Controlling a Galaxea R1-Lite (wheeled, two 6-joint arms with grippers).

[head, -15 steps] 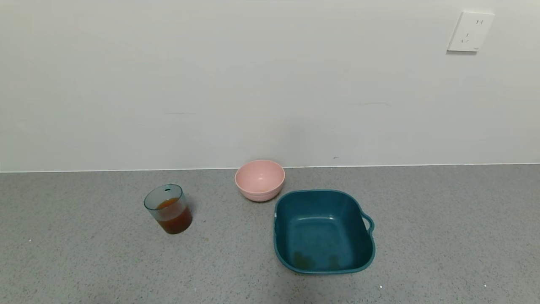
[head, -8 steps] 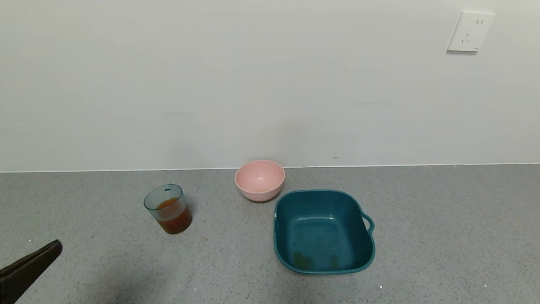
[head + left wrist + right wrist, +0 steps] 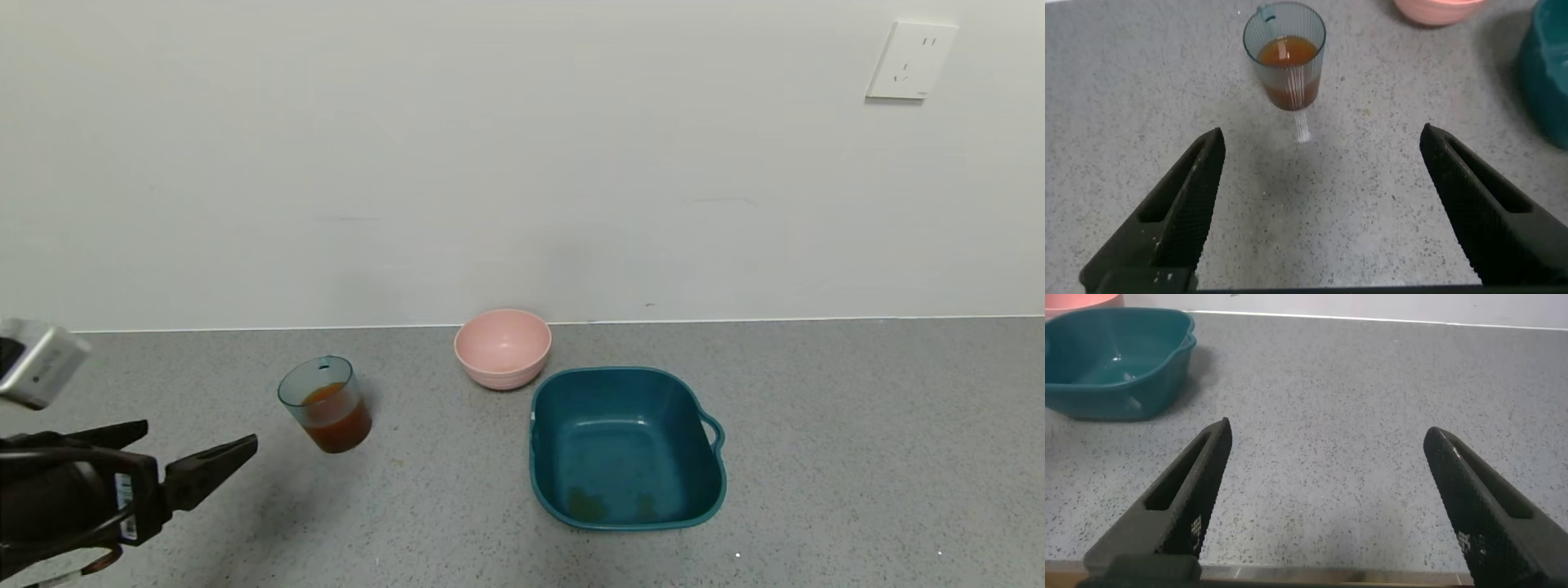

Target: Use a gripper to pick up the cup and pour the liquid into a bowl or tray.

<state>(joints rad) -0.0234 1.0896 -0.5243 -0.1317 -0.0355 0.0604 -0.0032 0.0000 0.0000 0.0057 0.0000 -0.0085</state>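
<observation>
The left gripper (image 3: pixel 192 457) is matte black, with tapered ridged jaws, a small white label, black cables and a pale grey camera block (image 3: pixel 37 362).

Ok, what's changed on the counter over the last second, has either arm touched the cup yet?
The left gripper has come in from the robot's left, open, and now points at the cup without touching it. Nothing has been gripped. The cup with its liquid, the pink bowl and the teal tub stand where they were. The right gripper is open over bare counter.

The cup (image 3: pixel 325 403) is see-through ribbed plastic. The pink bowl (image 3: pixel 502 348) looks smooth and matt. The grey worktop (image 3: pixel 857 449) looks speckled like stone.
</observation>
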